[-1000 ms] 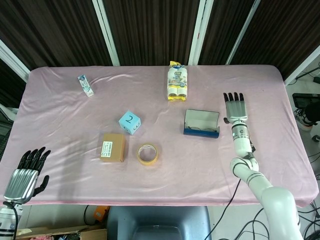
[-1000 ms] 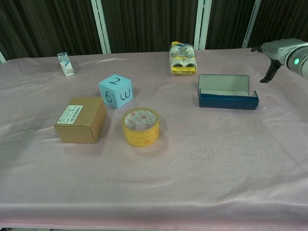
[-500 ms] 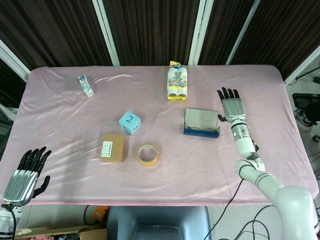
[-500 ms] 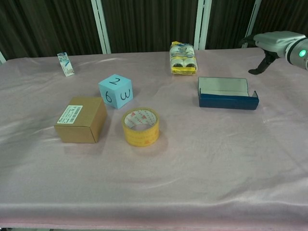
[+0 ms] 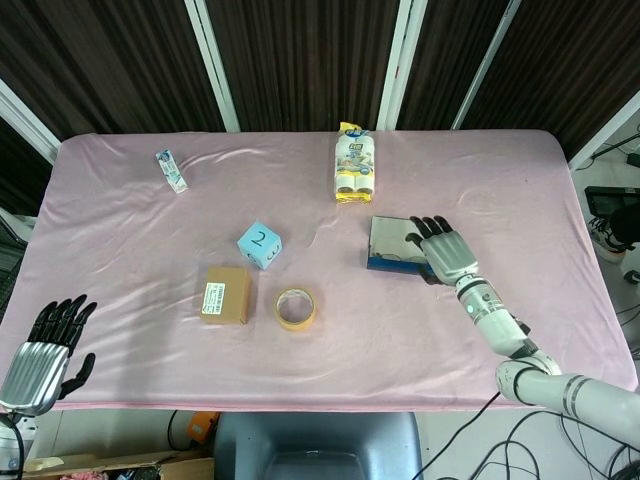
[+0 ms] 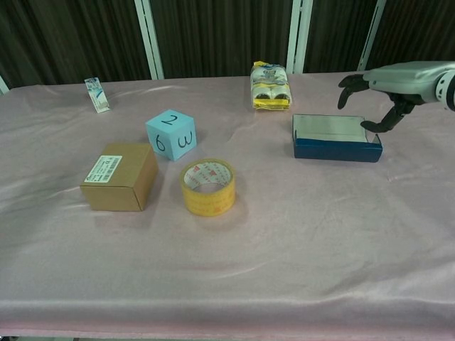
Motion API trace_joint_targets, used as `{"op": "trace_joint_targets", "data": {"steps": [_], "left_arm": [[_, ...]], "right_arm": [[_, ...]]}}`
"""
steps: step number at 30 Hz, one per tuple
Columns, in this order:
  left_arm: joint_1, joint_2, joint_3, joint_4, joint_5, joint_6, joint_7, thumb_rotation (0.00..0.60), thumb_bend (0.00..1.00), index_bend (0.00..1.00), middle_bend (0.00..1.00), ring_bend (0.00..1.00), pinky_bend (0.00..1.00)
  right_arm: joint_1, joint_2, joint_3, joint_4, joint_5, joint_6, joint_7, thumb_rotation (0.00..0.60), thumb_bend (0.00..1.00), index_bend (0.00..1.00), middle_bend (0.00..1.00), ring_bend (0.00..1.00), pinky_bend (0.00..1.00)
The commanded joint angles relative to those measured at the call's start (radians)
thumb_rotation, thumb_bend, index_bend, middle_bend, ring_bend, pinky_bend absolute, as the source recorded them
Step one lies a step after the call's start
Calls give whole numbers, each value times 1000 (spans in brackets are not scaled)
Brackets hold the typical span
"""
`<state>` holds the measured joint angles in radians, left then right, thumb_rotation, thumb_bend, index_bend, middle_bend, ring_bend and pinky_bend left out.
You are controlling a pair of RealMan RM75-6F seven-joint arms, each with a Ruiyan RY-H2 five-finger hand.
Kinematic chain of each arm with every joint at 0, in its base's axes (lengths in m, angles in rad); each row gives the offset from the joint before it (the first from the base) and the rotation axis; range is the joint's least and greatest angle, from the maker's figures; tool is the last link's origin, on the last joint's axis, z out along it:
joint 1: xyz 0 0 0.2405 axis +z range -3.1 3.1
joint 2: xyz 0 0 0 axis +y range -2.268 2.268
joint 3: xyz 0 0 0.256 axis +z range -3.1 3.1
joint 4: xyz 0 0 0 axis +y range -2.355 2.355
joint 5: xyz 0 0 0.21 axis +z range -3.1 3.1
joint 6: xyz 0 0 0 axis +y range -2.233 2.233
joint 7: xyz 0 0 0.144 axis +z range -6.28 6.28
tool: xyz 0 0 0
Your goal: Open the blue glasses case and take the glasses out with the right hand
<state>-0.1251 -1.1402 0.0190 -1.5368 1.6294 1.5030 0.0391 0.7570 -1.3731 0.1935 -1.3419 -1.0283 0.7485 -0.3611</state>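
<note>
The blue glasses case [image 5: 395, 249] [image 6: 334, 138] lies open on the pink table, right of centre, its lid folded back. The glasses inside show only as a dark shape in the head view. My right hand [image 5: 443, 251] [image 6: 387, 84] hovers over the case's right end, fingers spread and curved downward, holding nothing. My left hand [image 5: 45, 345] hovers over the table's near left corner, fingers apart and empty; the chest view does not show it.
A yellow tape roll [image 5: 296, 308] [image 6: 208, 186], a brown cardboard box [image 5: 225, 294] [image 6: 119, 176] and a light blue numbered cube [image 5: 259, 244] [image 6: 171, 134] sit left of the case. A yellow snack pack [image 5: 355, 165] [image 6: 271, 86] lies behind it. A small packet [image 5: 171, 170] lies far left.
My right hand has swung leftward from beside the case to above its right end, and its fingers have curved downward. The case and my left hand stay as before.
</note>
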Motion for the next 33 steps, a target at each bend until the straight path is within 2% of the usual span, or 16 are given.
{"op": "trace_joint_targets", "data": {"steps": [1,11,33], "left_arm": [[1,1,0,0,-1,1,-1,600,422,0,0,0,40],[3,2,-1,1,1,4,-5,600,422,0,0,0,40],[10,10,-4,3,4,21,-27,600,421,0,0,0,40]], "right_arm": [[24,-59,-16,49,52,1,-49,600,592,383,122,0,0],[87,-163,-15,140,136,-40,-80,600,591,399,122,0,0],[122,-195,-50,109,176,-4,-143,600,604,403,122,0,0]]}}
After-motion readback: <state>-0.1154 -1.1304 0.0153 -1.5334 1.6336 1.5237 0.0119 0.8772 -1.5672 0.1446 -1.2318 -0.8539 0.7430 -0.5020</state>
